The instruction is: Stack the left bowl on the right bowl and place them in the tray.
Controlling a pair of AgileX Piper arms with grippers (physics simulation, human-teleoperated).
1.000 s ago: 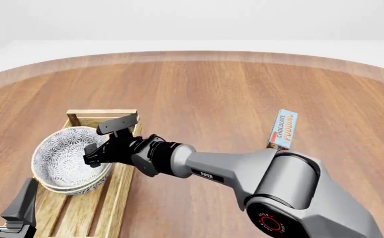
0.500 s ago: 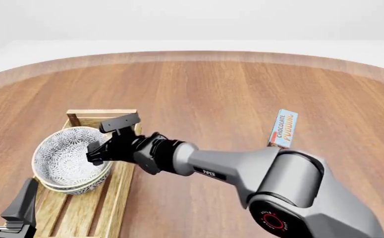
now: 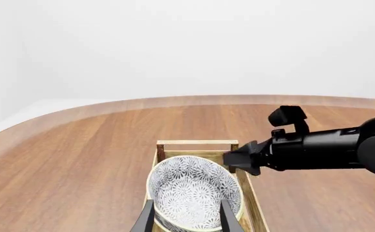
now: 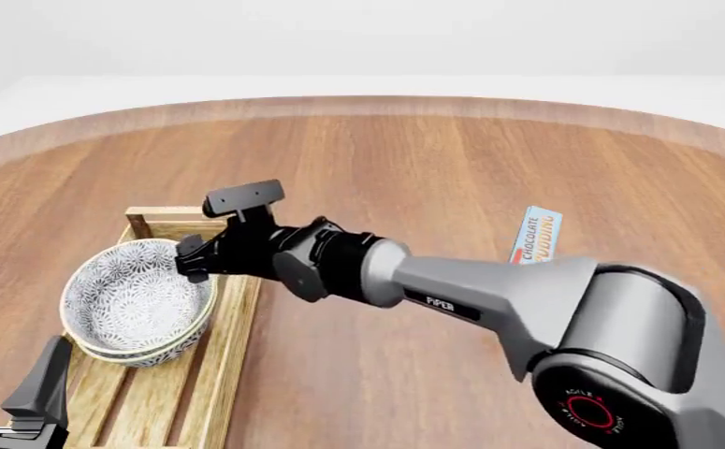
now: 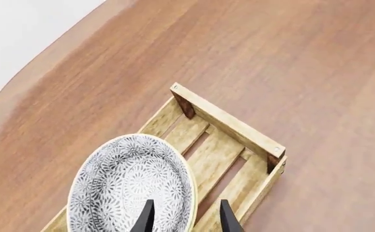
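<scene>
Right jaws (image 4: 189,258) parted above stacked bowls (image 4: 137,301) in tray (image 4: 232,323), left jaws (image 3: 186,218) cropped

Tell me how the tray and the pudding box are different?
The tray is pale bare wood, while the pudding box is blue with printed letters. The tray lies long and low, with patterned bowls stacked in it; the pudding box is smaller, lies on its side and holds nothing visible. The tray is on the table's left side, the pudding box on its right. Both rest on the brown table.
</scene>
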